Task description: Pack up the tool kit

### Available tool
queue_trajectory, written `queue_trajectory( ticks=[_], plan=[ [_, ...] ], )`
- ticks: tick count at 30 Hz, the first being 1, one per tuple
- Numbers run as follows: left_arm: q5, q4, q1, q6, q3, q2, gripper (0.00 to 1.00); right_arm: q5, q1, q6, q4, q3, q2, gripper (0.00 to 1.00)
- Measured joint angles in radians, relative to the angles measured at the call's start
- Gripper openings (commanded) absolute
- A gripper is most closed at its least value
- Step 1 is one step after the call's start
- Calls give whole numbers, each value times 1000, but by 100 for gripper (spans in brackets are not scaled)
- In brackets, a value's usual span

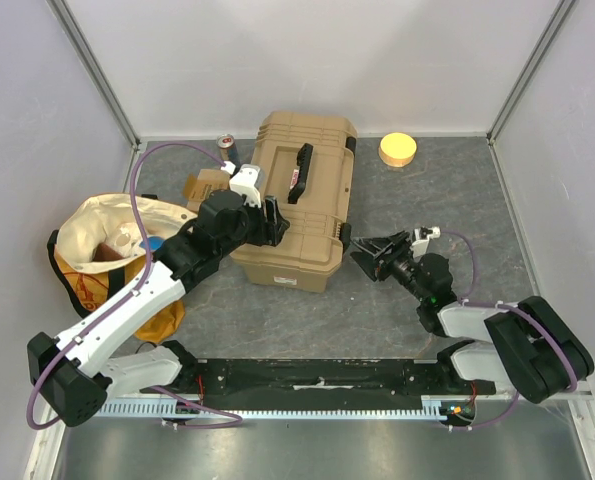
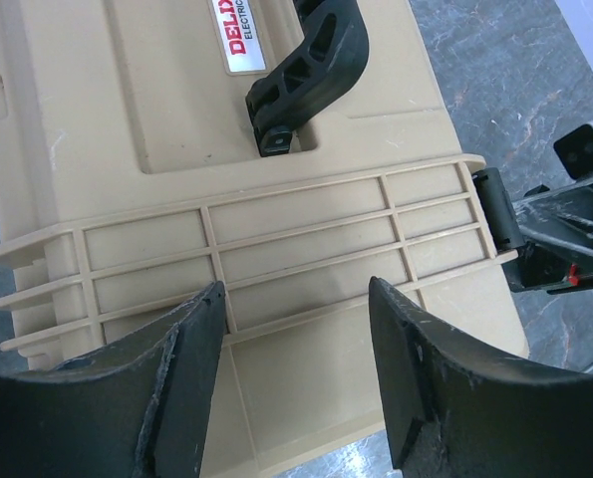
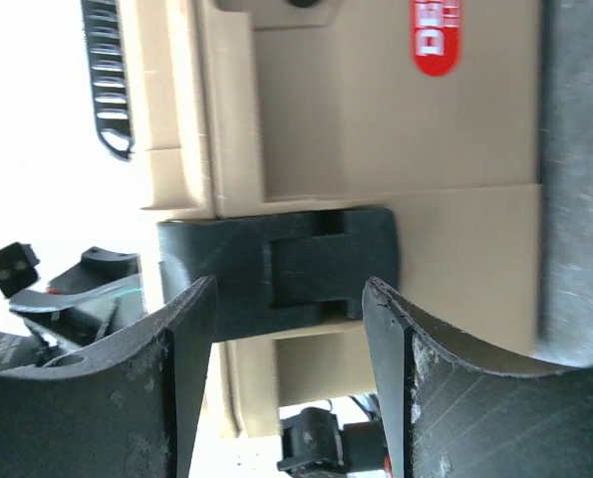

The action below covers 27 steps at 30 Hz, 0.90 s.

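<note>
The large tan plastic toolbox (image 1: 312, 215) lies in the middle of the grey table (image 1: 397, 310) with its lid closed, so what is inside cannot be seen. Its black handle (image 1: 302, 170) stands up from the lid. The left claw (image 1: 272, 228) is at the near left part of the box, and from this claw the body of the box lies toward 1 o'clock. In the left wrist view its two fingers (image 2: 176, 388) stand apart over the ribbed edge of the lid and hold nothing. The right claw (image 1: 362, 257) is beside the near right corner of the box, with the box toward 10 o'clock from it. This claw also stands wide and holds nothing. In its wrist view a black latch (image 3: 306, 264) on the side of the box shows between the fingertips. At 9 o'clock from the toolbox lies a yellow-cream cloth bag (image 1: 97, 225) with an open mouth. Something blue and something brown show inside, but I cannot tell what they are. A small cardboard box (image 1: 205, 187) touches the left side of the toolbox. A metal can (image 1: 227, 149) stands at 11 o'clock, and a round yellow disc (image 1: 398, 150) at 1 o'clock.
</note>
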Motion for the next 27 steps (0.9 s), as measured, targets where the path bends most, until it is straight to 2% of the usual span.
queue_trajectory(
  ticks=[6, 12, 15, 27],
  plan=[
    [-3, -11, 0, -4, 10, 6, 64, 9, 6, 67, 156, 0, 59, 68],
    [-4, -12, 0, -5, 10, 7, 64, 26, 24, 93, 221, -10, 110, 92],
    [-4, -12, 0, -5, 10, 8, 63, 40, 32, 109, 250, -27, 130, 98],
    [-14, -19, 2, -5, 27, 26, 62, 71, 56, 237, 463, -7, 361, 98]
  ],
)
